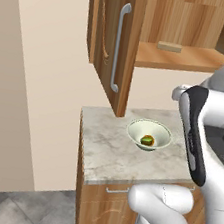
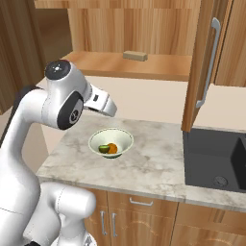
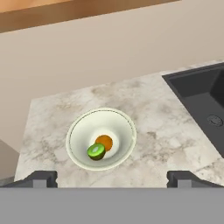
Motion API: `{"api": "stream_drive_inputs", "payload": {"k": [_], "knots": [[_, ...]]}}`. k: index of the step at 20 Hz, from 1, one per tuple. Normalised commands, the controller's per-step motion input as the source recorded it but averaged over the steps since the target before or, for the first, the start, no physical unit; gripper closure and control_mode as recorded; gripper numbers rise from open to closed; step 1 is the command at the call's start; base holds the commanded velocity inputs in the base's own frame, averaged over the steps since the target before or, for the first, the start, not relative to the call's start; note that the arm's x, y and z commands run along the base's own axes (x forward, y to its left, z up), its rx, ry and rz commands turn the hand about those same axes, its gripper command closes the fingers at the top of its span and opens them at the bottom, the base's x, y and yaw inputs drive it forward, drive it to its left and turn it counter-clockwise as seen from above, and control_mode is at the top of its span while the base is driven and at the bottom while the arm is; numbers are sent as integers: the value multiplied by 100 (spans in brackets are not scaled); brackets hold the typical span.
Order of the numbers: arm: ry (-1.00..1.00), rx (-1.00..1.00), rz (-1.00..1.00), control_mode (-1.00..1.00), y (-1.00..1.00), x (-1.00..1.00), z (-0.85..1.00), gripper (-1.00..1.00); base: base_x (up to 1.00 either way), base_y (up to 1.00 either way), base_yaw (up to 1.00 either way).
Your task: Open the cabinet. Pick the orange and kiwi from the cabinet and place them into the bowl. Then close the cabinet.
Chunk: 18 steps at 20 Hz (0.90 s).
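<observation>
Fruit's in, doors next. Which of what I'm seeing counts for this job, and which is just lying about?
Job:
- cabinet, doors open
- bowl on the counter
- orange in the bowl
- kiwi in the bowl, beside the orange
- tool, open, holding nothing

Lying about:
- tan block on the cabinet shelf
- sink

The brown wood-grain cabinet (image 1: 113, 43) is standing open, both doors swung outward, long silver handles hanging vertical. The pale bowl (image 3: 87, 127) is sitting upright on the marble counter below. The orange (image 3: 105, 141) and green kiwi (image 3: 96, 151) are lying inside it, touching.
</observation>
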Motion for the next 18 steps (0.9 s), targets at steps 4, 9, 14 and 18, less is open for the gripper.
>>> {"api": "stream_drive_inputs", "payload": {"k": [4,9,14,18], "knots": [[0,0,0,-100,-14,-45,40,-100,0,0,0],[0,0,0,-100,-17,-46,33,-100,0,0,0],[-2,0,0,-100,-18,-45,27,-100,0,0,0],[-2,0,0,-100,-22,-41,25,-100,0,0,0]]}}
